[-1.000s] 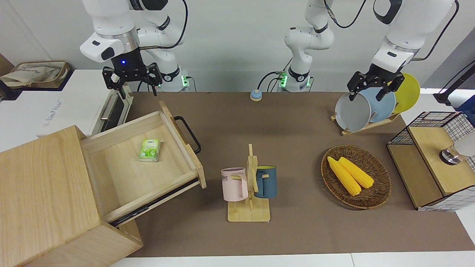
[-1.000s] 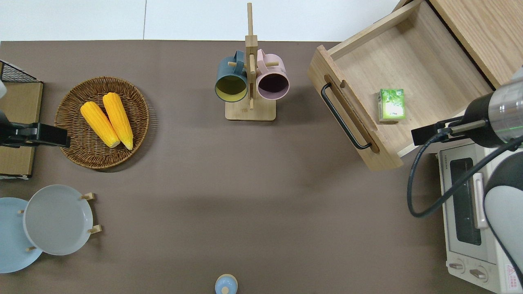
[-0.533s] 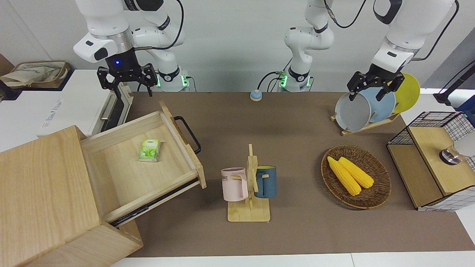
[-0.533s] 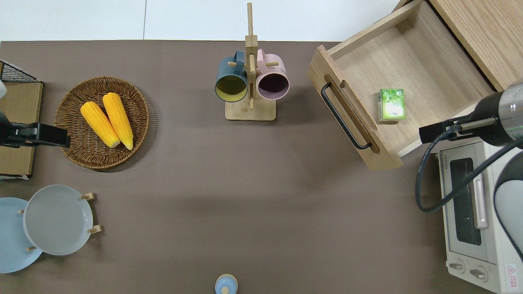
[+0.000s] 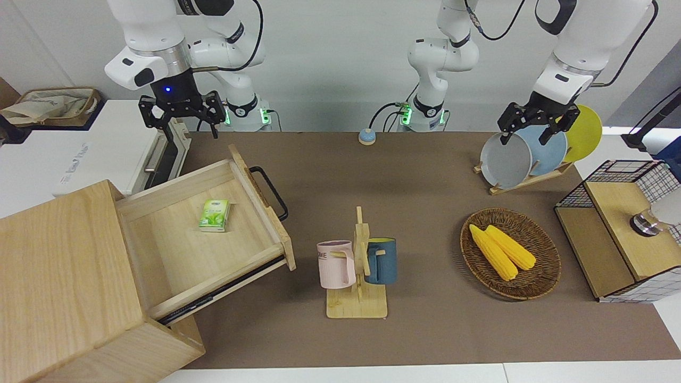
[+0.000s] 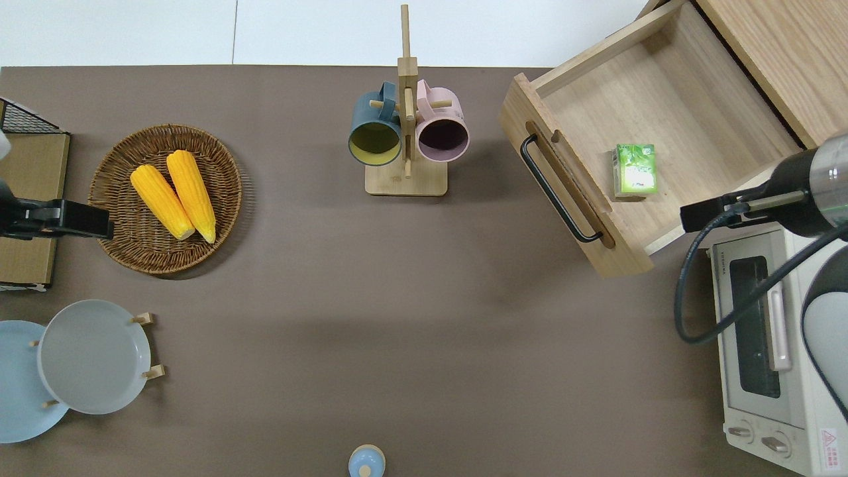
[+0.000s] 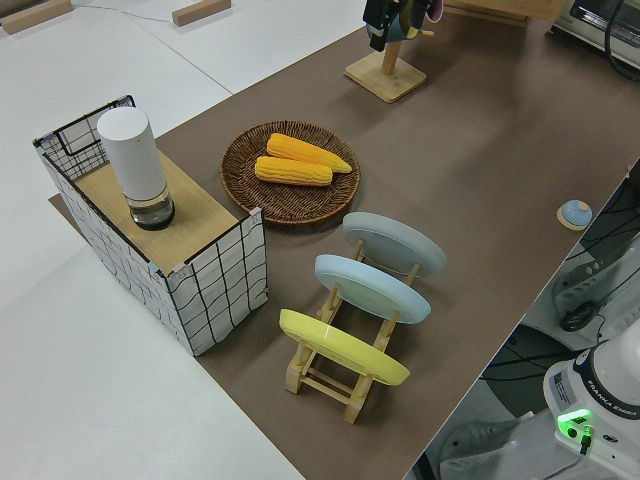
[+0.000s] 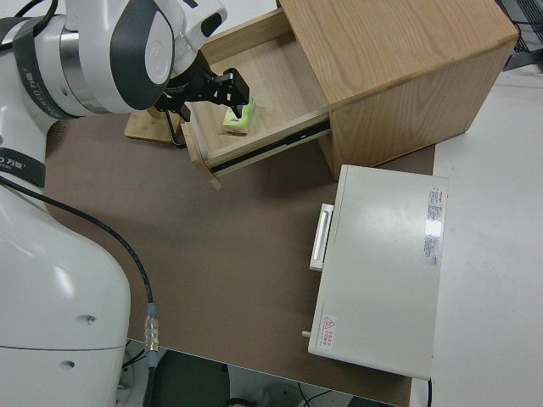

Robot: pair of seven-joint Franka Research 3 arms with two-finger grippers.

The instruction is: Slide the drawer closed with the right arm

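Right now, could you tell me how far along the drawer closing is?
Nothing is done: the drawer is pulled out, a green packet inside. The right gripper, open, is near the oven, not touching the drawer front. Reaching and pushing remain. The left arm is parked.

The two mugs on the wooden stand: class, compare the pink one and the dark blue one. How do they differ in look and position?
The pink mug is pale pink with dark lettering near its rim; the dark blue mug is plain outside. Overhead, the blue mug's inside is yellow-green, the pink mug's inside dark. The pink mug hangs toward the right arm's end of the table, the blue toward the left arm's. Both hang from pegs on the same wooden stand.
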